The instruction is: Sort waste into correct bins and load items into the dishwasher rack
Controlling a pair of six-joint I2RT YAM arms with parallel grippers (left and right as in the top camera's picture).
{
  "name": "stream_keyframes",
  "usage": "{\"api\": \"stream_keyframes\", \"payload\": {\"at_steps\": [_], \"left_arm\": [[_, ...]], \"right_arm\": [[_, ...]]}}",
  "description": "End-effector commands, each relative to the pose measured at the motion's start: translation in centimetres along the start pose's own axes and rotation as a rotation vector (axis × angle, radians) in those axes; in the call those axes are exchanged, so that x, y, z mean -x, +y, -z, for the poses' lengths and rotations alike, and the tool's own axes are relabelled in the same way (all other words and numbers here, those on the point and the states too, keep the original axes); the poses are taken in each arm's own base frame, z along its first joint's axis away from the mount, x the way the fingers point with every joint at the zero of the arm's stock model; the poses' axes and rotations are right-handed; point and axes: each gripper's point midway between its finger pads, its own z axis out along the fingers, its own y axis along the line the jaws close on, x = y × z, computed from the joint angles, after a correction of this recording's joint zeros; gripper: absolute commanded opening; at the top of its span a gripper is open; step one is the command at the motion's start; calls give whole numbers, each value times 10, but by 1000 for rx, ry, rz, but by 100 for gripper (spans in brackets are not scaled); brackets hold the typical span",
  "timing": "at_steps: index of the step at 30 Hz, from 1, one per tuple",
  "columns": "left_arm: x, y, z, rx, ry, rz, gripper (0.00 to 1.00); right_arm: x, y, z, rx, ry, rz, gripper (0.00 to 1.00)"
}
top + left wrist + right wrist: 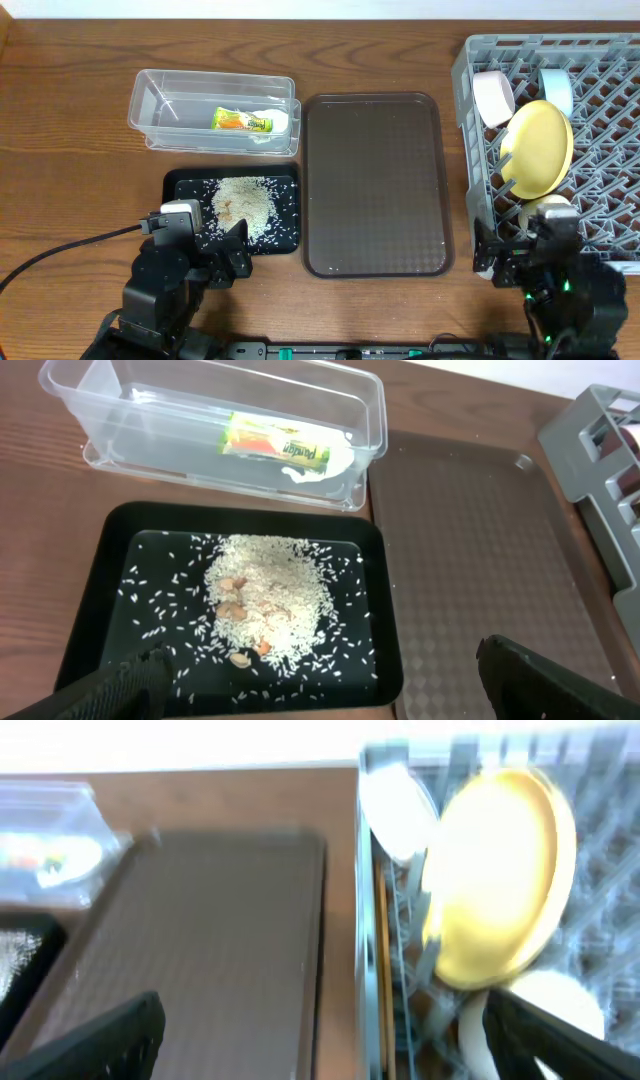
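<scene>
The clear tub (150, 110) holds the green-and-orange wrapper (241, 122) and the white tissue (277, 124); both also show in the left wrist view (277, 440). The black tray (186, 185) holds the rice scraps (245, 203). The grey rack (610, 150) holds the yellow plate (540, 148) on edge, the white bowl (492, 97), the light-blue bowl (556, 92) and the white cup (545, 210). A thin wooden line (382, 970), blurred, runs along the rack's left wall. My left gripper (320, 700) is open and empty over the black tray's near edge. My right gripper (330, 1050) is open and empty at the rack's front left corner.
The brown serving tray (375, 185) lies between the black tray and the rack. Bare wooden table (60, 180) lies to the left. The right wrist view is motion-blurred.
</scene>
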Motion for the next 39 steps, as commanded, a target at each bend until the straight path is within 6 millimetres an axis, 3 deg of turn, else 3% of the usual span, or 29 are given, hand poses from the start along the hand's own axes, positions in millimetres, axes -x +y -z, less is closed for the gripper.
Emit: {"api": "stream_keyframes", "payload": {"at_steps": [1, 11, 16, 39], "left_arm": [[0, 1, 0, 3, -6, -1, 99], [0, 1, 0, 3, -6, -1, 99], [0, 1, 0, 3, -6, -1, 100], [0, 1, 0, 3, -6, -1, 100]], "right_arm": [[-3, 5, -8, 31, -142, 80, 99], [-5, 1, -40, 30, -507, 119, 99], [-45, -6, -63, 10, -370, 106, 99], [-45, -5, -64, 13, -365, 104, 99]]}}
